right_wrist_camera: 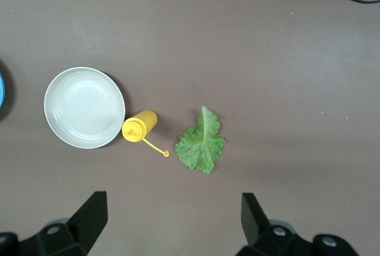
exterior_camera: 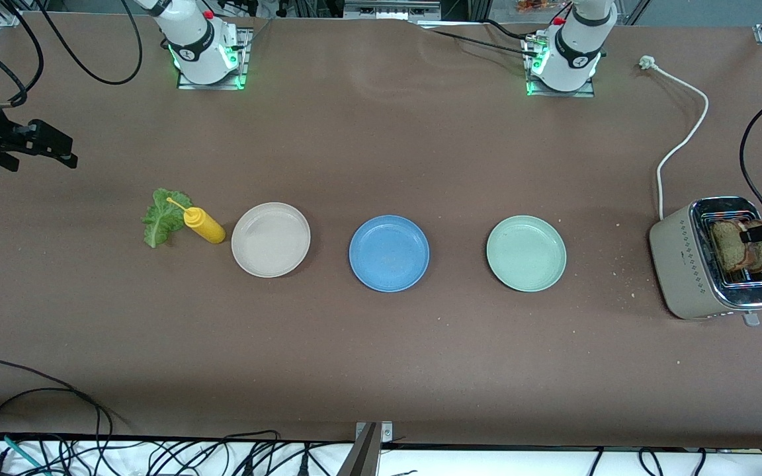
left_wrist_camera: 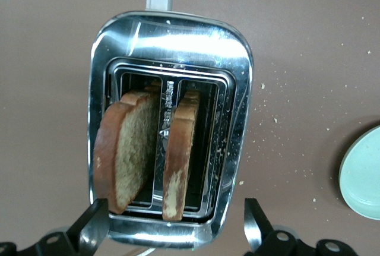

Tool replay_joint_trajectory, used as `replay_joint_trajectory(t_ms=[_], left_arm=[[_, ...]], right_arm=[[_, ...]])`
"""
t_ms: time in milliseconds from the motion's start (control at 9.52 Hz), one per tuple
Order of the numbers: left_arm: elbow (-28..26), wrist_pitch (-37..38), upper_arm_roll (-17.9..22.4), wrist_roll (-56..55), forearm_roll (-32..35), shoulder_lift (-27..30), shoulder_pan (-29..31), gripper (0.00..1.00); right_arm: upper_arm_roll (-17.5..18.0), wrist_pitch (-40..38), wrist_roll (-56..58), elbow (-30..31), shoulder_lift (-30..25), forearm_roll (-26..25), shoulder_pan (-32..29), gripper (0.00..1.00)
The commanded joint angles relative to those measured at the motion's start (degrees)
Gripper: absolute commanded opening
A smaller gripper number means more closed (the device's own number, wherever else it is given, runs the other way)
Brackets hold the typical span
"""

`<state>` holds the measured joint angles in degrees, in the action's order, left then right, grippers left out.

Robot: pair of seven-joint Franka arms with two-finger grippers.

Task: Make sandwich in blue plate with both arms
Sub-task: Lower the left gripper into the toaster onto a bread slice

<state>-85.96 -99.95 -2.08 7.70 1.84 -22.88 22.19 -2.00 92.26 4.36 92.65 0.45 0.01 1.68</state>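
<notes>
- Blue plate (exterior_camera: pixel 389 253): round, shallow, smooth, bare; it lies mid-table between the beige-white plate (exterior_camera: pixel 270 239) and the pale green plate (exterior_camera: pixel 526 253), the three in a row along the table's length, likely so either arm can reach it.
- Toaster (exterior_camera: pixel 685 261): beige body with a chromed top, near the table's edge at the left arm's end; two brown bread slices (left_wrist_camera: pixel 127 149) stand upright in its slots, crusts showing, ready to be lifted.
- Left gripper (left_wrist_camera: pixel 175 229): over the toaster, jaws wide, holding nothing.
- Lettuce leaf (exterior_camera: pixel 164 217): ruffled, green, flat on the table, near the yellow squeeze bottle (exterior_camera: pixel 204 225), which stands upright.
- Right gripper (right_wrist_camera: pixel 172 220): high over the lettuce area, jaws wide, empty.
</notes>
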Motion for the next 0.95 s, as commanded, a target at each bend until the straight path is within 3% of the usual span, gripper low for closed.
replay_joint_trajectory(t_ms=[0, 630, 735, 840], left_arm=[[1.0, -2.1, -0.6, 1.1, 0.8, -2.4, -0.4, 1.0], [0.5, -3.4, -0.8, 1.2, 1.1, -4.8, -0.6, 0.91], [0.5, -3.4, -0.8, 1.2, 1.1, -5.3, -0.6, 0.86], [0.5, -3.4, -0.8, 1.1, 1.1, -5.6, -0.6, 0.66]], right_arm=[[0.1, -0.3, -0.8, 0.5, -0.6, 0.5, 0.0, 1.0], [0.1, -0.3, -0.8, 0.4, -0.6, 0.5, 0.0, 1.0], [0.1, -0.3, -0.8, 0.4, -0.6, 0.5, 0.0, 1.0], [0.1, -0.3, -0.8, 0.4, -0.6, 0.5, 0.0, 1.0]])
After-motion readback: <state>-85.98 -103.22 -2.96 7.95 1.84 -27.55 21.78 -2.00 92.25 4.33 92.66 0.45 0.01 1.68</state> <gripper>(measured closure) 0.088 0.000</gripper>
